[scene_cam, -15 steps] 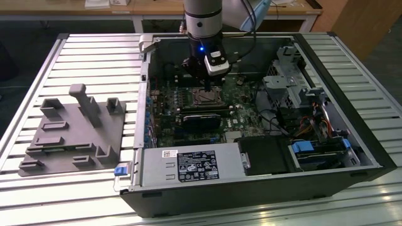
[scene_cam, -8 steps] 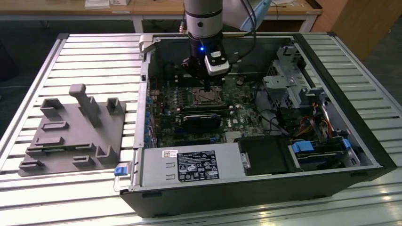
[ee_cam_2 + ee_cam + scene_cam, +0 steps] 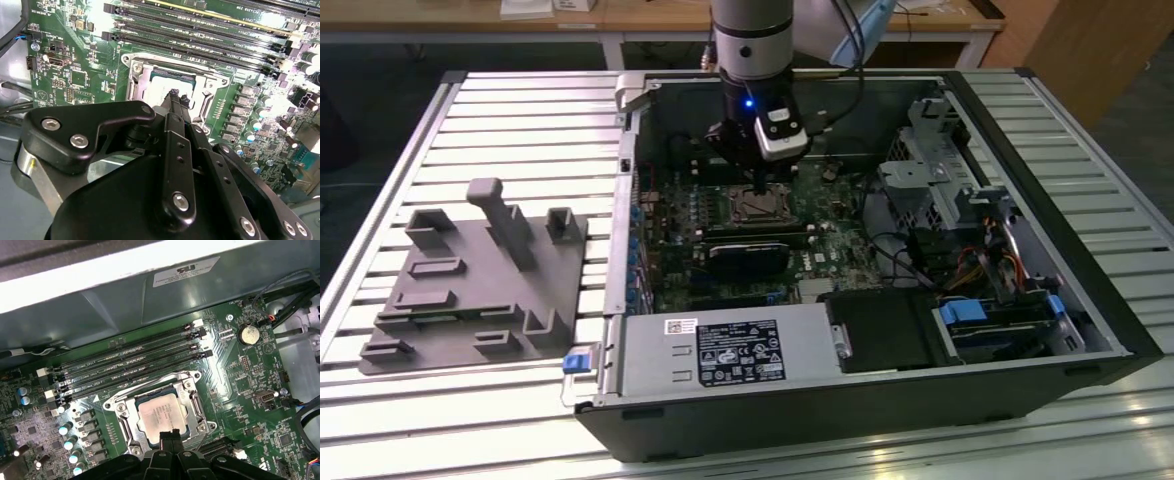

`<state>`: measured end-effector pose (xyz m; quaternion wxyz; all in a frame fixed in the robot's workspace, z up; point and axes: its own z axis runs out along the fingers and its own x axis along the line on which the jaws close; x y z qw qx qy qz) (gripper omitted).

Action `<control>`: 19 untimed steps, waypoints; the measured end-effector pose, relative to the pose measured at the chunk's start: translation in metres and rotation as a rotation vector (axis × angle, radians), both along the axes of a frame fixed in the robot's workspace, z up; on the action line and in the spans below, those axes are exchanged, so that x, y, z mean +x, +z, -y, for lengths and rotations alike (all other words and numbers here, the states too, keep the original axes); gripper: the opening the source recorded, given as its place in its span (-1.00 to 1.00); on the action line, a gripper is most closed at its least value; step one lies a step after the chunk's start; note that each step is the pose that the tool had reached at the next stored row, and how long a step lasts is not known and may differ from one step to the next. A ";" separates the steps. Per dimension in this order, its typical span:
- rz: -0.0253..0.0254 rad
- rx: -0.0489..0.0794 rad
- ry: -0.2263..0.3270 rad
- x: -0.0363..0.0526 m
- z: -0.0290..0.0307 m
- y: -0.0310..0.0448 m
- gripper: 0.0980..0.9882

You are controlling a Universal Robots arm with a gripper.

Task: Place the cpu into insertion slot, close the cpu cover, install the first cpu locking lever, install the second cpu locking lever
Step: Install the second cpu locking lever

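The cpu lies in the insertion slot on the green board, its pale metal face up. The silvery cpu cover lies flat around it, framing the chip through its window. My gripper hangs just above the socket's edge, fingers together with nothing between them. In the second wrist view the gripper points down at the cpu with the cpu cover framing it. In the exterior view the gripper stands upright inside the open computer case, right over the socket.
Several long memory slots run beside the socket. A black graphics card lies nearer the front, then the white-labelled power supply. Drive cages and cables fill the exterior view's right. A grey fixture sits outside on the slatted table.
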<state>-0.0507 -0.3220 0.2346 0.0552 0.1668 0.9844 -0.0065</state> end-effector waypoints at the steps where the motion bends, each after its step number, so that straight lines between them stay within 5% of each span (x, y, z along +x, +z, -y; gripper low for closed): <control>1: 0.0001 0.000 0.000 0.0000 0.0000 0.0007 -0.98; 12: 0.0000 0.000 0.000 0.0000 0.0000 0.0132 -0.98; 19: -0.0005 0.000 0.000 0.0000 0.0003 0.0138 -0.98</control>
